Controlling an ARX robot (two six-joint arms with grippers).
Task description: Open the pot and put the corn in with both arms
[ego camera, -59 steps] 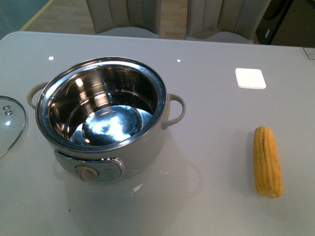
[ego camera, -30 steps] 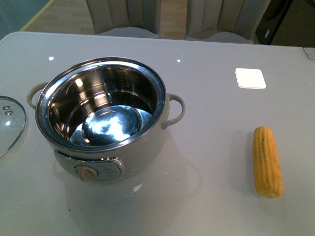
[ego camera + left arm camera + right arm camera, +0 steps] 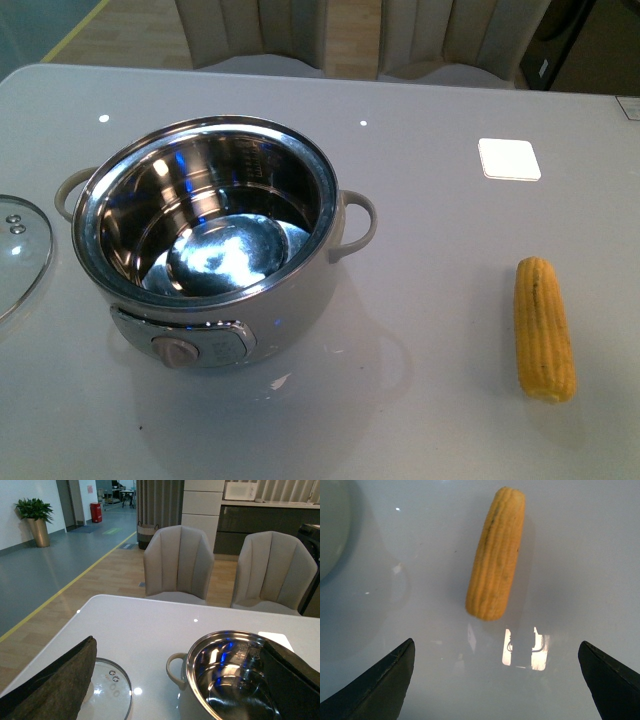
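Only wrist views are showing grippers: the black right gripper (image 3: 496,642), spread apart, is hovering above the yellow-orange corn cob (image 3: 545,330), four o'clock from the open cream-white steel-lined pot (image 3: 290,310), which the left gripper (image 3: 177,642), also apart, is facing.

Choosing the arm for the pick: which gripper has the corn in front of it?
The right gripper: open, the corn lies on the table right before it. The left gripper, also open, faces the pot and lid instead.
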